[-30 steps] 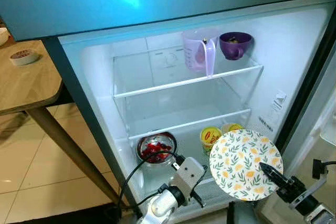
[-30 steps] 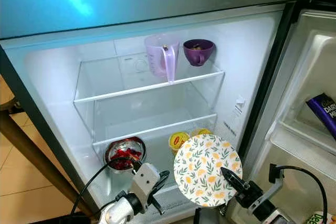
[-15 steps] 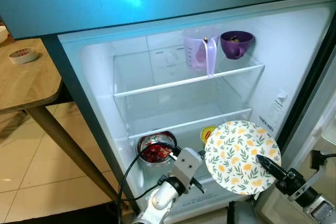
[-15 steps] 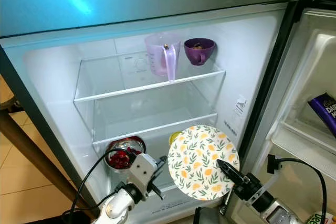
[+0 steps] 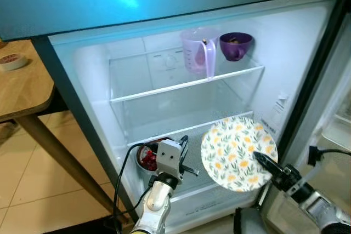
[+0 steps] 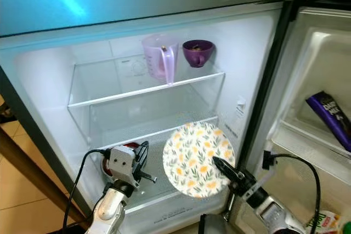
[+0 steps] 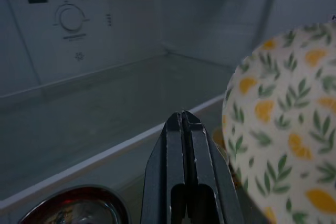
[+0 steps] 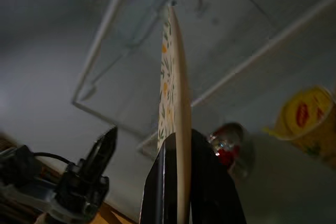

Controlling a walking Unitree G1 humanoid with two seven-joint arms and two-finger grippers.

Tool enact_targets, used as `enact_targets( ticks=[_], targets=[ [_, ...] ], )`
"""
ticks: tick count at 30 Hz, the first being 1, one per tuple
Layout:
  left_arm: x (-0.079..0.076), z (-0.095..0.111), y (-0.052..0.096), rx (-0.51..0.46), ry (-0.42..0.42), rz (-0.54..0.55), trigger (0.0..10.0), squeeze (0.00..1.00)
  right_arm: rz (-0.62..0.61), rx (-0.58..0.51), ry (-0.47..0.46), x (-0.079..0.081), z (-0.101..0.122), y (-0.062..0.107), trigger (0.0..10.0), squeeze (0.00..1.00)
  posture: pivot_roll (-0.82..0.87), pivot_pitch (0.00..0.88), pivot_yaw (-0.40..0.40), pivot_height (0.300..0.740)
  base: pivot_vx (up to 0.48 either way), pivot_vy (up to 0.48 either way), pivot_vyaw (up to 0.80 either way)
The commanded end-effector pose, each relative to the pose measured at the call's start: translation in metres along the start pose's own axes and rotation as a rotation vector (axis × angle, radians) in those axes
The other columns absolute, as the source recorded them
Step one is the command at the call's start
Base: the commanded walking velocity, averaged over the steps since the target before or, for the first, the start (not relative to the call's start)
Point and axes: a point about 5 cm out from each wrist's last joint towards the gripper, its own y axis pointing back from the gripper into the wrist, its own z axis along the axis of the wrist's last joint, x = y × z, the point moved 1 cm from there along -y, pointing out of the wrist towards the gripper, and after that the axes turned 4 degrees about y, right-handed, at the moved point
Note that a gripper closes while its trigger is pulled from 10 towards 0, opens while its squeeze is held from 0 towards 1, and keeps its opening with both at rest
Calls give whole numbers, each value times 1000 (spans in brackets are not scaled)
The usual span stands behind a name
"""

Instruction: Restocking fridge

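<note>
Far left, a wooden worktop (image 5: 22, 89) stands beside the open fridge (image 5: 82, 80), with a small round dish of reddish-brown bits standing on it. Inside, low on the left, sits a steel bowl of red pieces (image 5: 147, 158) on the fridge floor. The left hand (image 5: 184, 154) is raised right next to it, its two black fingers (image 7: 184, 129) pressed together and holding nothing, pointing in under the lower glass shelf (image 5: 186, 130). Up on the top glass shelf (image 5: 186, 83) stand a pale lilac measuring jug (image 5: 197, 51) and, to its right, a purple cup (image 5: 236, 45). Lower and further right, the right hand (image 5: 259, 160) pinches the rim of a round plate (image 5: 238, 152) printed with yellow fruit and green leaves, holding it on edge at the mouth of the fridge, just in front of the lower shelf. From the right wrist, a yellow tub (image 8: 307, 114) shows behind the plate. On the far right, the open door's rack holds a purple chocolate bar (image 6: 329, 119).
</note>
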Motion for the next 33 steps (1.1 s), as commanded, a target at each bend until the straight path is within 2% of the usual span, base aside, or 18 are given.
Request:
enact_targets(
  ticks=[1,4,10,15,21,23,24,27,29,33],
  targets=[
    [-1,-9,11,37,31,36,10000,0,52,7,26,11,5,-23,10000,0,-84,15,45,391,0,0,0],
    [-2,-11,16,45,30,39,10000,0,38,13,55,17,7,-42,10000,0,-84,16,46,391,0,0,0],
    [-4,-12,21,48,35,41,10000,0,-11,22,83,22,8,-59,10000,0,-86,19,46,391,0,0,0],
    [-6,-14,30,57,19,40,10000,0,-64,29,124,28,6,-74,10000,0,-86,29,46,391,0,0,0],
    [-6,-16,36,66,7,34,10000,0,-44,63,162,35,-4,-79,10000,0,-84,33,46,391,0,0,0],
    [-5,-17,41,75,-1,33,10000,0,-42,129,169,38,-22,-80,10000,0,-84,36,46,391,0,0,0],
    [-5,-17,41,75,-1,33,10000,0,-42,129,169,38,-22,-80,10000,0,-84,36,46,391,0,0,0],
    [-5,-18,46,82,-9,33,10000,0,-67,195,155,35,-42,-75,10000,0,-84,40,45,391,0,0,0],
    [-5,-18,48,83,-10,30,10000,0,-73,201,153,33,-45,-72,10000,0,-82,41,46,391,0,0,0],
    [-6,-17,50,84,-12,27,10000,0,-104,131,110,25,-37,-61,10000,0,-83,44,48,391,0,0,0]
  ],
)
